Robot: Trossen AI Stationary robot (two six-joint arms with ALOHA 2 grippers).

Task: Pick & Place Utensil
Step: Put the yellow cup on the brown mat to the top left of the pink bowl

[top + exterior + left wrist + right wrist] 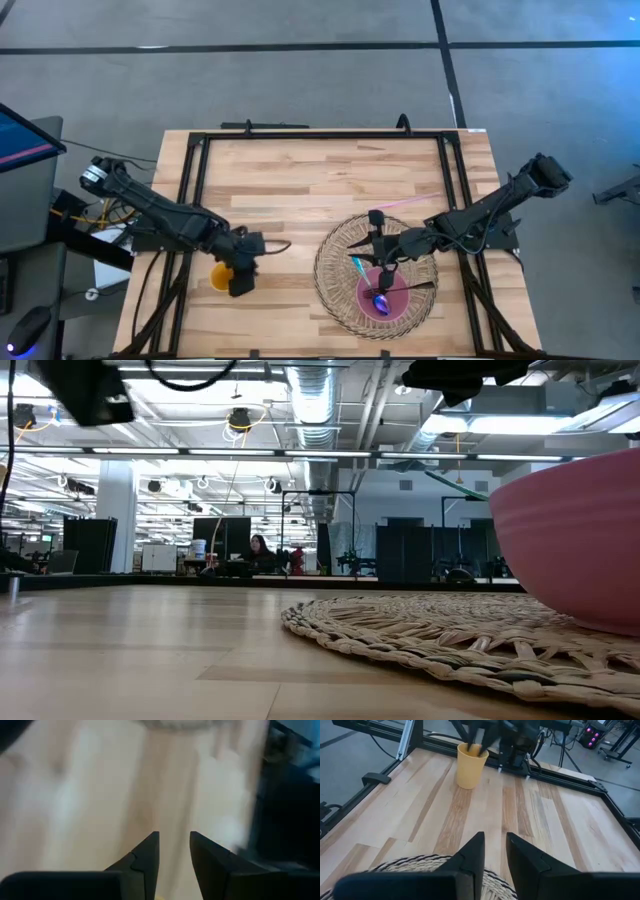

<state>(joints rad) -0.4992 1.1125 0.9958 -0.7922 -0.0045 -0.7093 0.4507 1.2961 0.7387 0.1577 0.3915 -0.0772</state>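
A pink bowl (pixel 388 297) sits on a round woven mat (pixel 335 262), near right on the table. In the bowl lies a purple spoon (pixel 381 301) with a teal handle, and a dark utensil leans over the rim. A pink utensil (pixel 405 204) lies on the wood beyond the mat. My right gripper (pixel 384 262) hovers over the bowl's far rim, open by a narrow gap (pixel 493 837) and empty. A yellow cup (pixel 219 276) stands upright near left. My left gripper (pixel 240 278) is beside the cup, its fingers (pixel 471 742) over bare wood, open by a narrow gap (pixel 174 837). My left gripper is moving with its fingers high above the table, beside the yellow cup. I cannot tell whether they touch the cup.
A black metal frame (pixel 320 135) runs around the wooden tabletop. Bare wood lies between the cup and the mat and across the far half of the table. In the low view the bowl (pixel 570 540) and mat (pixel 420 630) fill the right side.
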